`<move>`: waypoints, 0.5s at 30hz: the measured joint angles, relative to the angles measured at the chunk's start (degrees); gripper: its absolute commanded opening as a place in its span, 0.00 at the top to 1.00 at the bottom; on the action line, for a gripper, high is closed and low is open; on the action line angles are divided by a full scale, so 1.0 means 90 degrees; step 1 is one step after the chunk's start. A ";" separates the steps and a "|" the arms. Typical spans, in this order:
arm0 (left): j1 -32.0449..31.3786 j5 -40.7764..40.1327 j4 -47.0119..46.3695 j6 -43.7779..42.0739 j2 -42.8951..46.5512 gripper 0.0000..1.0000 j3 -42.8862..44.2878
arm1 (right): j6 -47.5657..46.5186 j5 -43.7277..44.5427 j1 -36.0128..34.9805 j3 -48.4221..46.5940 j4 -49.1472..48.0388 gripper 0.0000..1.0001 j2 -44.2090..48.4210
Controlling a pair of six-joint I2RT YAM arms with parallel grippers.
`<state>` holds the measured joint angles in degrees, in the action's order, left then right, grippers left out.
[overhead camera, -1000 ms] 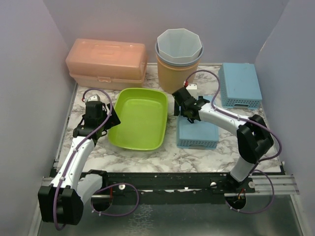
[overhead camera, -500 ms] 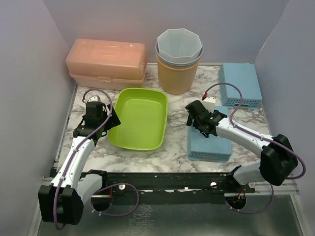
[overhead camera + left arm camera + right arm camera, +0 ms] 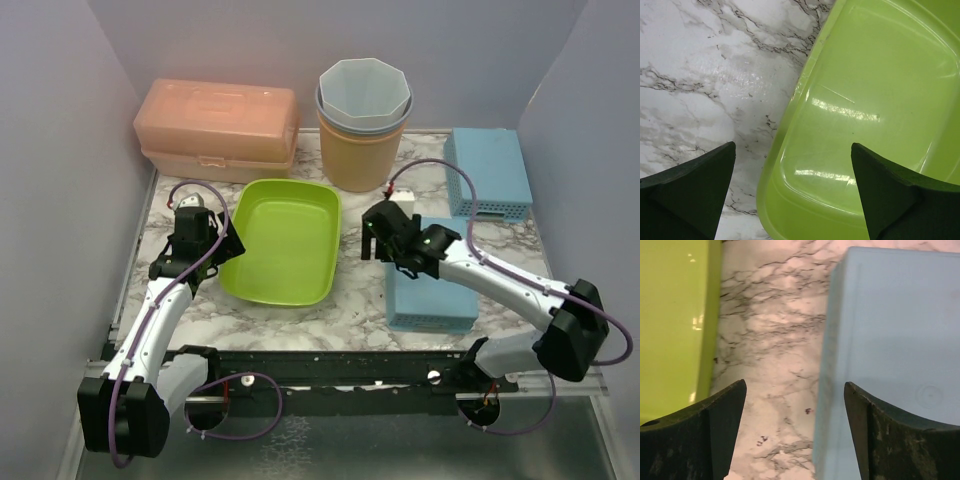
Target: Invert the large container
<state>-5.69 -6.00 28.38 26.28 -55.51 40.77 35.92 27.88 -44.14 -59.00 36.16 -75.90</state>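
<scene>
Overhead, the left end effector point(image 3: 222, 243) sits at the left edge of the green tub point(image 3: 290, 240), its fingers spread and grasping nothing; the tub stands right way up on the marble worktop point(image 3: 340, 312), just to the right of it. The right end effector point(image 3: 372, 243) hangs beyond the tub's right edge, likewise released and apart from it; a blue basket point(image 3: 432, 298) lies bottom-up beneath and behind this end effector. Past both, at the back, stand an orange lidded box point(image 3: 215, 125), a tan bucket point(image 3: 355, 160) with a grey one nested in it, and a second blue basket point(image 3: 487, 170).

From the left wrist, the left end effector point(image 3: 792, 150) straddles the tub's point(image 3: 865, 100) rim; one finger is over the bare worktop point(image 3: 715, 75), the other over the tub's glossy inside; neither visibly touches it.

From the right wrist, the right end effector point(image 3: 795, 385) is spread over a strip of worktop point(image 3: 775, 315); the tub point(image 3: 670, 315) lies outside its left finger; the blue basket's point(image 3: 895, 330) edge runs between the fingers, close to the right one; nothing is held.
</scene>
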 measured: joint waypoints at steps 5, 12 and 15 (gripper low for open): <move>0.0002 0.0000 0.0000 0.0000 0.0000 0.01 -0.0002 | 0.0425 0.0160 -0.0622 -0.0583 0.0027 0.19 -0.1066; 0.0002 0.0000 0.0000 0.0000 0.0000 0.01 -0.0002 | 0.0937 0.0425 -0.0631 -0.0459 0.0136 0.19 -0.1768; 0.0002 0.0000 0.0000 0.0000 0.0000 0.01 -0.0002 | 0.1056 0.0478 -0.0605 -0.0340 0.0131 0.19 -0.1724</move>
<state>-5.67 -6.00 28.38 26.28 -55.51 40.75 45.43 32.18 -49.58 -62.06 37.34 -91.42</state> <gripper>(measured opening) 0.987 0.809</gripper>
